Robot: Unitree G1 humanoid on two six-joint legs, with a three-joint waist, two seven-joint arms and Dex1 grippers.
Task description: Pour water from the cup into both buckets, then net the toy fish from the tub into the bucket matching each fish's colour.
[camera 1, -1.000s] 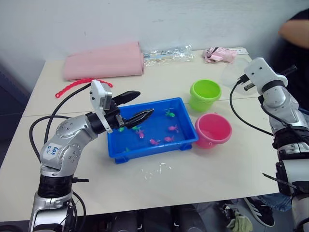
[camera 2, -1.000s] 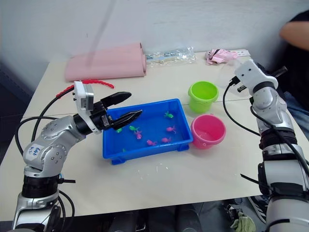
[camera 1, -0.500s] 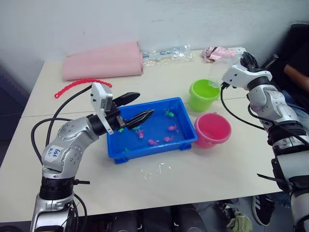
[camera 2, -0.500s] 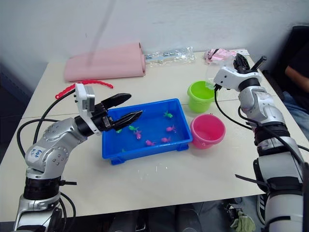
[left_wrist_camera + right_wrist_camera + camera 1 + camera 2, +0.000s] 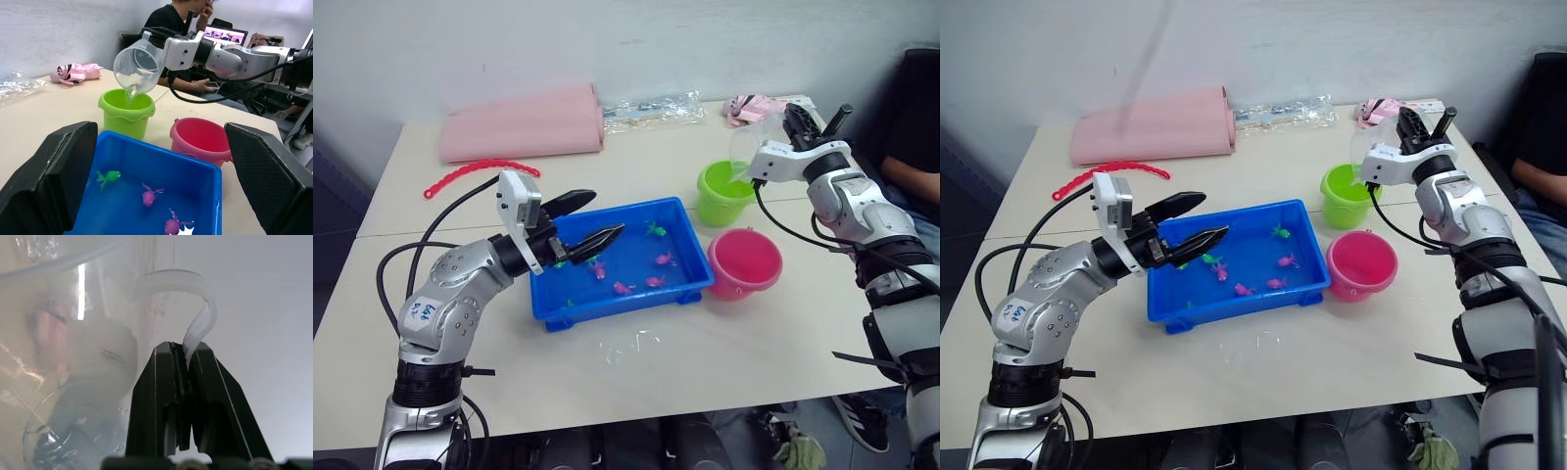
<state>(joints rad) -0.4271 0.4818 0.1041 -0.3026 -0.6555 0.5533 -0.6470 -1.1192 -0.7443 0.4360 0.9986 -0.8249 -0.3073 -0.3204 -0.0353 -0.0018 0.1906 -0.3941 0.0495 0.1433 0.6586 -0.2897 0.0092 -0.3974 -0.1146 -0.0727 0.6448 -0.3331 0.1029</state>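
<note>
Clear plastic cup (image 5: pixel 139 66), light, thin-walled and likely slippery when wet, tips water over the green bucket (image 5: pixel 724 192) at far right, right tool (image 5: pixel 182 355) pinching its handle; left tool (image 5: pixel 591 217) wide.

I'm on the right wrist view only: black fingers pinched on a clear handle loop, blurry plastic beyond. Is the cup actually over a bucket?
Observer: Yes. The cup is tipped above the green bucket, and a thin stream of water falls into it.
Operator: And the pink one?
Observer: The pink bucket stands on the table beside the tub, nearer the robot than the green one. I cannot tell whether it holds water.
Operator: Where's my other hand?
Observer: The left hand hovers open over the tub's left end, holding nothing.
Operator: Fish all in the tub?
Observer: Those I can see are, green and pink, for example a pink fish.
</note>
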